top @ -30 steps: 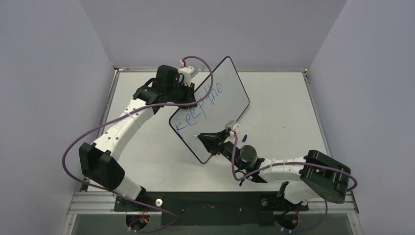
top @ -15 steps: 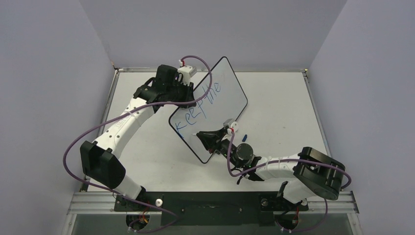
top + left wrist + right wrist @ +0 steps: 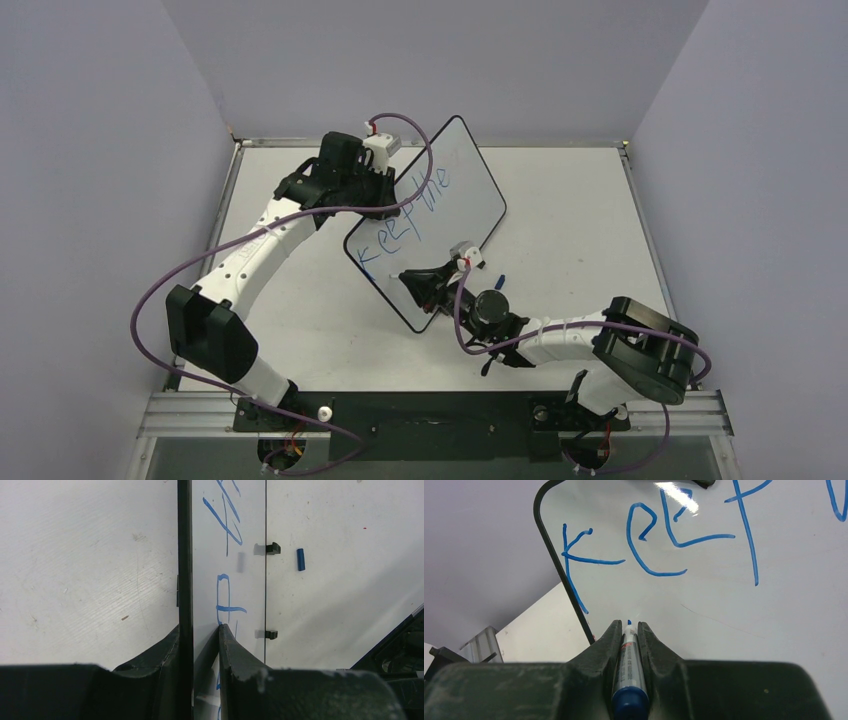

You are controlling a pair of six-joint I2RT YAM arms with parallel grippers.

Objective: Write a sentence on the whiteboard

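Marker [image 3: 629,670] clenched in right gripper [image 3: 628,626], tip near bottom corner of tilted whiteboard [image 3: 470,190] mid-table, clamped at left rim by left gripper [image 3: 200,628]; likely starting sentence [image 3: 405,215] line two, needing gentle press next.

R gripper [image 3: 406,276], w/ marker pen [image 3: 629,662], has slid toward 10 o'clock across the whiteboard [image 3: 470,190]. Pen tip now sits nearer the start of the sentence [image 3: 408,213]. R arm's elbow swung toward 9 o'clock. Board edged slightly toward 9 o'clock too.
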